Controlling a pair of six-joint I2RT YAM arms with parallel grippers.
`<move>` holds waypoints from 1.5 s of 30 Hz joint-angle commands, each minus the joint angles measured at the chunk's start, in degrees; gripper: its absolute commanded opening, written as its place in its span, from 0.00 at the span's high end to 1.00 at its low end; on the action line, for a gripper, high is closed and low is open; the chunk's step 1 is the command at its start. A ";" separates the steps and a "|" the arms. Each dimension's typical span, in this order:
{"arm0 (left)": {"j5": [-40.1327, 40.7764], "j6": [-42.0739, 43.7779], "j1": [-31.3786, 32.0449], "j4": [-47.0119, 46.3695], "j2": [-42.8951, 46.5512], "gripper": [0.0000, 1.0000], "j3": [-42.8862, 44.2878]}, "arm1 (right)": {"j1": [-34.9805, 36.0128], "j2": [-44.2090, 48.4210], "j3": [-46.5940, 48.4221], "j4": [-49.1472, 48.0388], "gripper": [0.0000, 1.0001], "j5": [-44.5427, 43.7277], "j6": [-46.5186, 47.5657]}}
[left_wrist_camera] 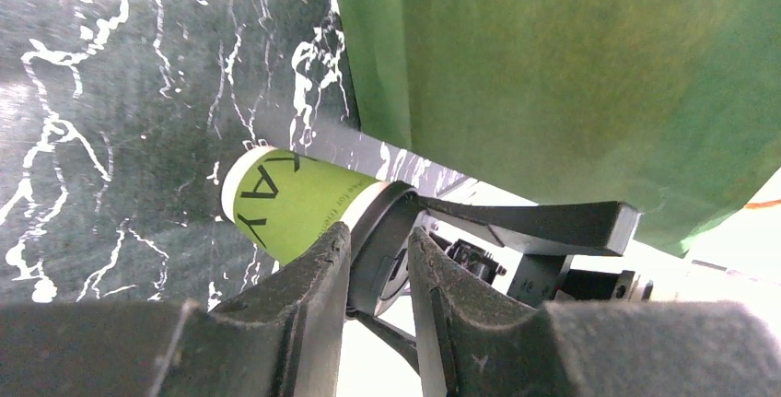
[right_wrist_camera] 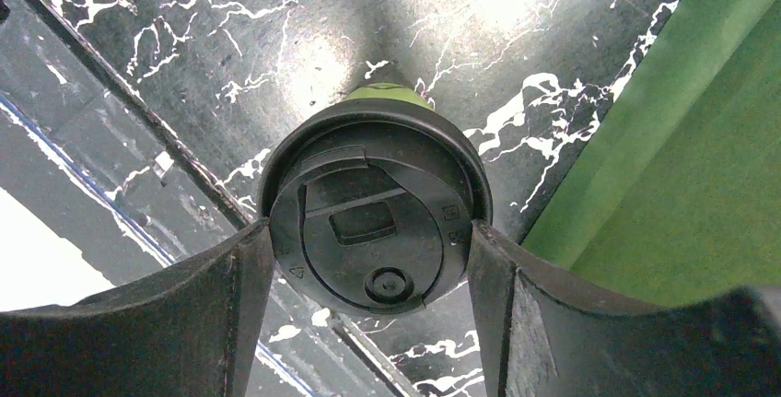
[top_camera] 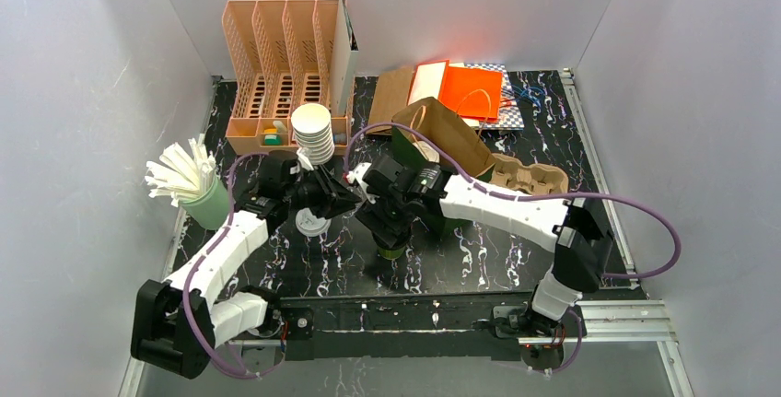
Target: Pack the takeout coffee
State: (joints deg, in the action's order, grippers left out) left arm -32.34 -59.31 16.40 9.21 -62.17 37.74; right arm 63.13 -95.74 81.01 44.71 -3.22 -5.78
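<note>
The takeout coffee cup (top_camera: 391,249) is a green paper one with a black lid (right_wrist_camera: 373,217), and it stands upright on the black marbled table (top_camera: 479,254), a little forward of centre and not far from the front edge. The right gripper (right_wrist_camera: 368,231) comes down over it with its fingers spread wide, one pressed to each side of the lid's rim, so it has hold of the cup at the top. The left gripper (left_wrist_camera: 379,240) reaches in from the other side with its fingers nearly together, and the edge of the lid shows beyond them, not yet reached. It is crowded there. The green paper bag (left_wrist_camera: 571,75) stands open just behind and to the right of the cup, its wall close beside it. The stack of white cups (top_camera: 313,134) rises behind the left arm, and a loose white lid (top_camera: 313,224) lies under that arm. A cardboard cup carrier (top_camera: 530,176) sits beyond the bag. The barest stretch of table lies forward and right of the cup, beneath the right forearm.
</note>
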 commanded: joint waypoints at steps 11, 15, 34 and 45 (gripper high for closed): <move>2.77 -2.89 12.13 -5.68 -5.69 0.73 -0.26 | -0.02 2.30 -10.35 -2.48 0.51 0.06 -1.25; 2.87 -2.74 12.16 -5.70 -6.27 0.76 -1.27 | 0.04 1.23 -9.20 -2.18 0.51 0.28 -1.14; 2.33 -0.40 12.16 -2.80 -5.59 0.94 -5.63 | 0.00 0.03 -8.90 -1.74 0.51 0.78 -1.07; 1.84 -0.47 12.16 -2.77 -6.11 0.95 -8.93 | 0.06 0.24 -10.97 -1.59 0.51 1.34 -2.24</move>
State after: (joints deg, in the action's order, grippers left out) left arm -29.54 -61.80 27.70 -2.59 -66.92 32.42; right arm 63.16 -91.44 74.46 37.65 -3.22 -6.07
